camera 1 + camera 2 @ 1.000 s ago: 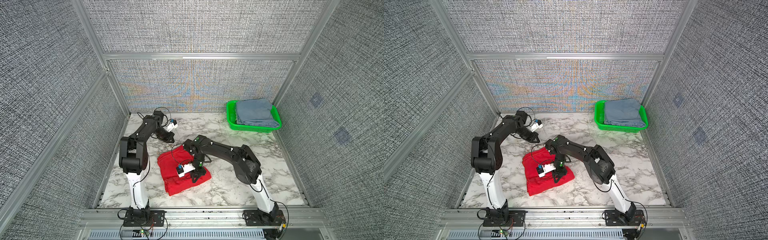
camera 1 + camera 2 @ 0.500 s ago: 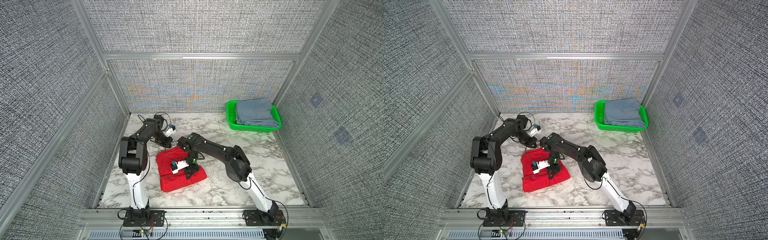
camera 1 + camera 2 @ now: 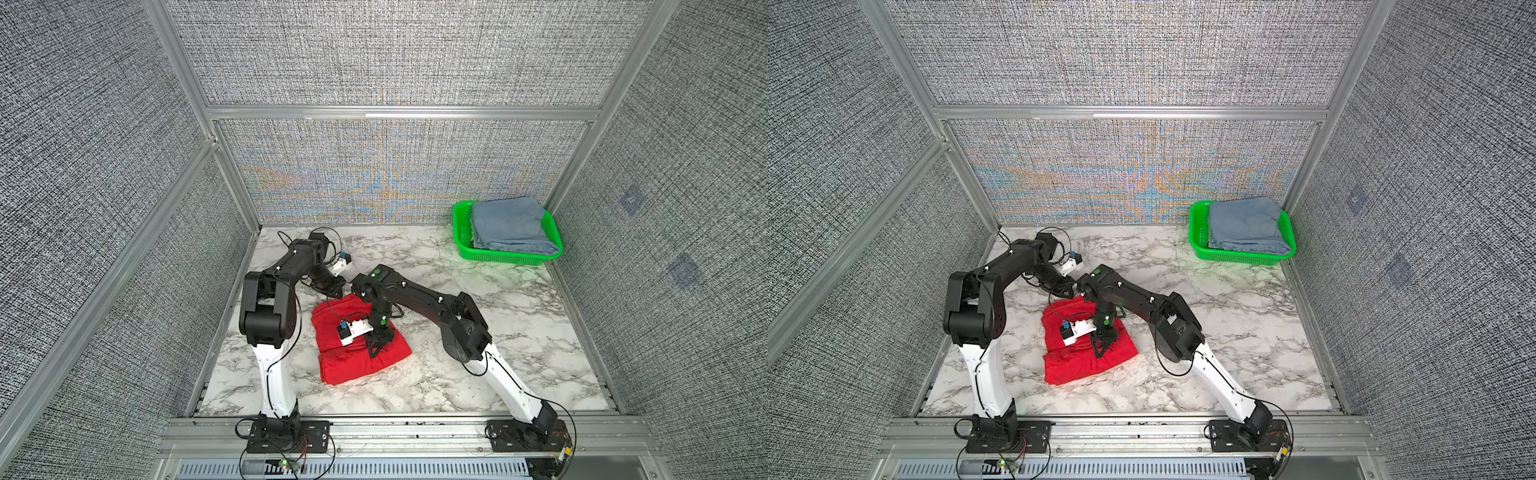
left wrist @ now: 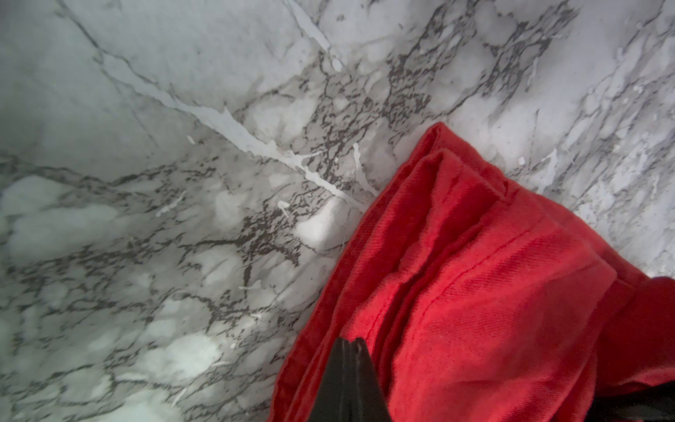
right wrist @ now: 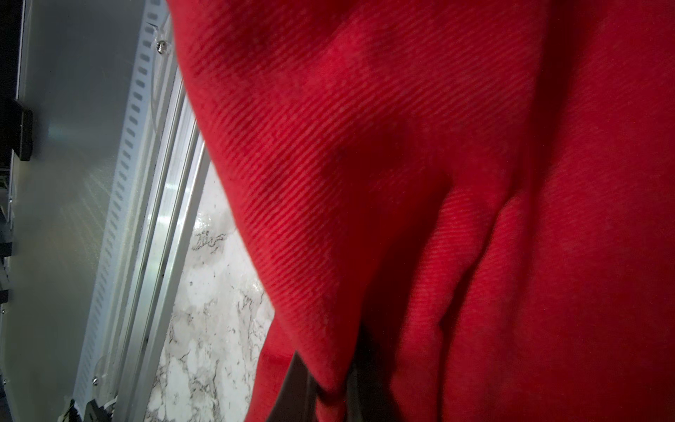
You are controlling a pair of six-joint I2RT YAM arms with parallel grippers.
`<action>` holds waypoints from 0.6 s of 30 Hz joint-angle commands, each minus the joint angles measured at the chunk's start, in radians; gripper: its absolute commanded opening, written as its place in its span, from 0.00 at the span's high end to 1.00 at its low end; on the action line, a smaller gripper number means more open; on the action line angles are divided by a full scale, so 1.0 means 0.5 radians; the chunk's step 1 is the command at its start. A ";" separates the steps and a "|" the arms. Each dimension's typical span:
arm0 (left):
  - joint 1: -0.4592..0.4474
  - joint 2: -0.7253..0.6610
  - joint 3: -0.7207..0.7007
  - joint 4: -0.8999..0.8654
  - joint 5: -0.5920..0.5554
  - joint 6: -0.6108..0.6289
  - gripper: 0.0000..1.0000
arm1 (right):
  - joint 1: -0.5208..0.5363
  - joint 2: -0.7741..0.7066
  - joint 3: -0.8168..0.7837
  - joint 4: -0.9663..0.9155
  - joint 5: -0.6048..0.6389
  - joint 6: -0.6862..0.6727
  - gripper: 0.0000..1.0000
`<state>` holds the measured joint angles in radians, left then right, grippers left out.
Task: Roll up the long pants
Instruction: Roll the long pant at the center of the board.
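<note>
The long pants [image 3: 361, 365] [image 3: 1084, 365] are bright red and lie folded into a thick bundle on the marble table, left of centre. My right gripper [image 3: 372, 353] [image 3: 1099, 354] points down onto the bundle's right part. In the right wrist view a fold of the pants [image 5: 401, 146] runs between its dark fingers, and the right gripper [image 5: 325, 387] is shut on it. My left gripper [image 3: 340, 289] [image 3: 1070, 294] is at the bundle's far edge. In the left wrist view the left gripper [image 4: 349, 341] is shut, its tips over the pants [image 4: 493, 292], with nothing seen between them.
A green basket [image 3: 461, 232] [image 3: 1196, 232] holding a folded blue-grey garment [image 3: 511, 224] [image 3: 1246, 224] stands in the far right corner. Grey padded walls enclose the table on three sides. A metal rail [image 5: 157, 219] runs along the front edge. Both arms' wrists are close together above the bundle's far edge.
My right gripper has moved left with the fold in it, and the red bundle has shifted left with it. The left gripper has come slightly closer to the bundle's far edge.
</note>
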<state>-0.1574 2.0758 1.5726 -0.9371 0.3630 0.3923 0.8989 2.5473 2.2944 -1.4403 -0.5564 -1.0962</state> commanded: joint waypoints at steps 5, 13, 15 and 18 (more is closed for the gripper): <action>-0.010 0.032 -0.010 0.009 0.007 0.067 0.98 | 0.003 -0.117 -0.120 0.644 0.329 0.124 1.00; -0.027 0.051 -0.021 0.026 0.017 0.083 0.98 | -0.003 -0.120 -0.192 0.926 0.516 0.234 1.00; -0.029 -0.005 -0.049 0.080 -0.001 0.064 0.98 | -0.004 -0.103 -0.164 0.895 0.502 0.232 1.00; -0.021 -0.158 -0.070 0.124 -0.054 0.044 0.98 | -0.006 -0.094 -0.157 0.874 0.479 0.239 1.00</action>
<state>-0.1719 2.0533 1.5375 -0.9035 0.3534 0.4187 0.9016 2.4775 2.2162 -1.2312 -0.4530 -0.9821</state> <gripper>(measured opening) 0.066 0.125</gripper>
